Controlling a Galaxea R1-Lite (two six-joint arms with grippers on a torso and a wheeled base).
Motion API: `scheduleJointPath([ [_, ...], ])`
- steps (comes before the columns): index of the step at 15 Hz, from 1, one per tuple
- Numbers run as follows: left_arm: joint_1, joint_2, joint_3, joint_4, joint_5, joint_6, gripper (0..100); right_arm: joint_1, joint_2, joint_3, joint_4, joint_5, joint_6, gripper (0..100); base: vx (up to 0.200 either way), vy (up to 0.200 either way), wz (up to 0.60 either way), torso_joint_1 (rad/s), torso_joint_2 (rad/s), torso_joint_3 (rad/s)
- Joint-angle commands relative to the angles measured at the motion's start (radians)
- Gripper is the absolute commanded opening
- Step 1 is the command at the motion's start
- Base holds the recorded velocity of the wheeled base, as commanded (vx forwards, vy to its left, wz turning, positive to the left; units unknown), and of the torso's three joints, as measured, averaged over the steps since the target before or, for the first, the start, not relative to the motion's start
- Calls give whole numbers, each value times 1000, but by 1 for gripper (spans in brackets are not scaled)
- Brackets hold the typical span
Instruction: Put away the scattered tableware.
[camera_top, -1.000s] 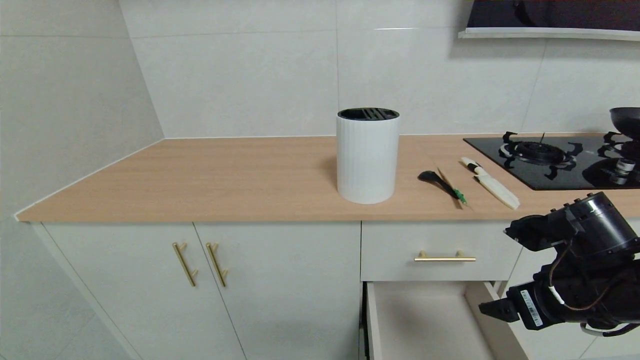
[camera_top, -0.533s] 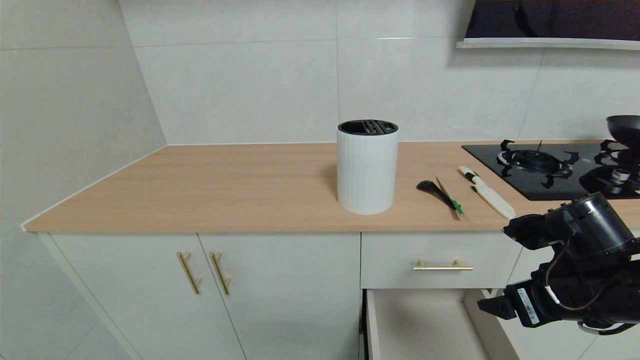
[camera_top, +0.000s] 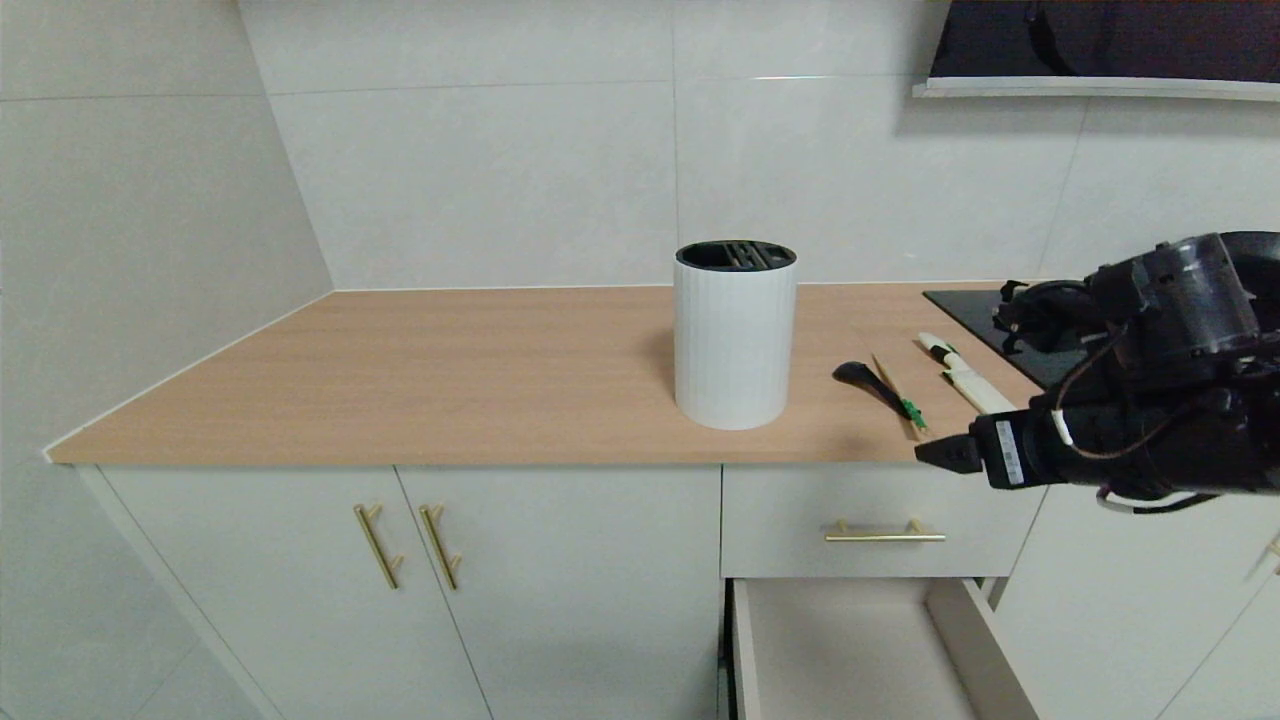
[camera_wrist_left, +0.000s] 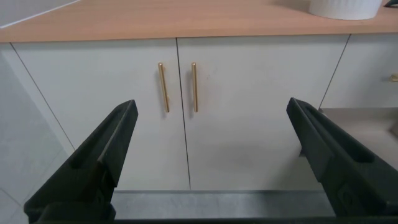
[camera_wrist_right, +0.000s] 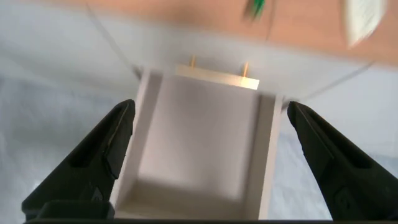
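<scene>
Right arm (camera_top: 1130, 420) is hanging out at the right side, level with the front edge of the worktop (camera_top: 450, 370), wrist lying roughly flat and pointing left. The right gripper (camera_wrist_right: 210, 109) is looking down into the open drawer (camera_top: 850, 650) under it, and its fingers (camera_wrist_right: 99, 168) are sitting wide apart with nothing between them. That wrist view is pretty blurry, so no detail on the drawer's inside.

The left gripper (camera_wrist_left: 211, 106) is sitting low, facing the double cabinet doors (camera_wrist_left: 180, 118) with their two gold handles, fingers also spread wide and gripping nothing.

The tableware is lying on the worktop right of the white ribbed holder (camera_top: 735, 345). There's a black spoon (camera_top: 868, 380), with a pair of chopsticks (camera_top: 898, 396) with green ends just beside it. A pale knife (camera_top: 965, 380) is a bit further right, near the black hob (camera_top: 975, 310). All three are lying loose near the front edge, apart from the right gripper.

Room-wise, the wood-look worktop is running into a corner of pale tiled wall. A closed drawer with a gold handle (camera_top: 885, 533) is sitting right above the open one, and a range hood (camera_top: 1100, 45) is showing up top right.
</scene>
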Motion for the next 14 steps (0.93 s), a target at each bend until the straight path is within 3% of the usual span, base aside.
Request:
scheduleJointPath([
  [1, 0, 0, 0, 0, 0, 0, 100, -46, 116, -109, 21, -2, 4, 100, 0, 0, 0, 0, 0, 0],
  [3, 0, 0, 0, 0, 0, 0, 100, -83, 165, -159, 22, 4, 9, 100, 0, 0, 0, 0, 0, 0],
  [11, 0, 0, 0, 0, 0, 0, 100, -86, 361, -287, 13, -39, 165, 100, 0, 0, 0, 0, 0, 0],
  [14, 0, 0, 0, 0, 0, 0, 100, -95, 412, -294, -55, -59, 168, 100, 0, 0, 0, 0, 0, 0],
])
